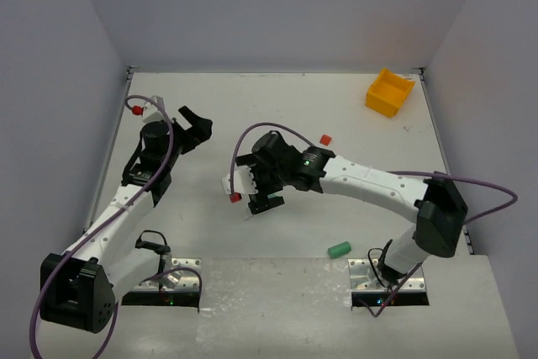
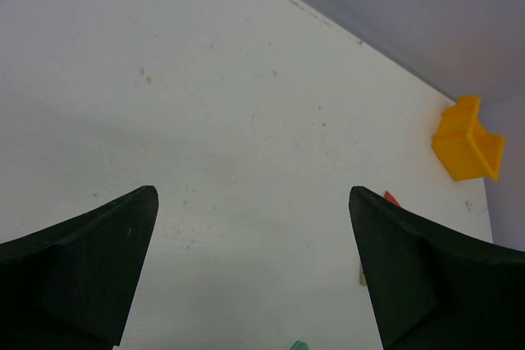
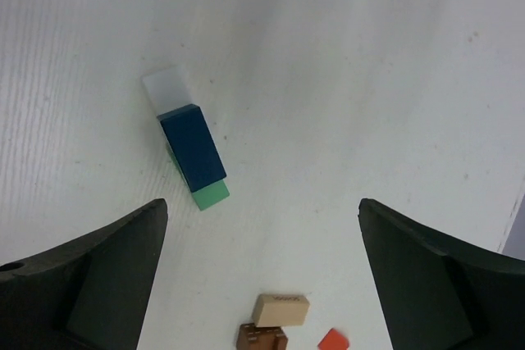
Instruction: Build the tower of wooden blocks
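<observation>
My right jaws (image 3: 262, 206) are spread wide and hold nothing. Nearest them, low on their centre line, lies a tan block (image 3: 281, 310) with a red block (image 3: 333, 339) just beside it, both on the tabletop (image 3: 369, 79). Further out, left of that centre line, is the start of the wood block tower (image 3: 198, 165). It is a blue block (image 3: 190, 141) over a green block (image 3: 212, 195), with a white block (image 3: 166, 86) at the far end (standing stacked or lying in a row, I cannot tell from this angle). Its long axis runs on a slant, far-left to near-right, not square to my opening. My left jaws (image 2: 252, 194) are likewise released and empty, facing bare tabletop, with the yellow bin (image 2: 467, 141) well apart from them. I judge the right arm the nearer one, and the tan block its likeliest pick.
</observation>
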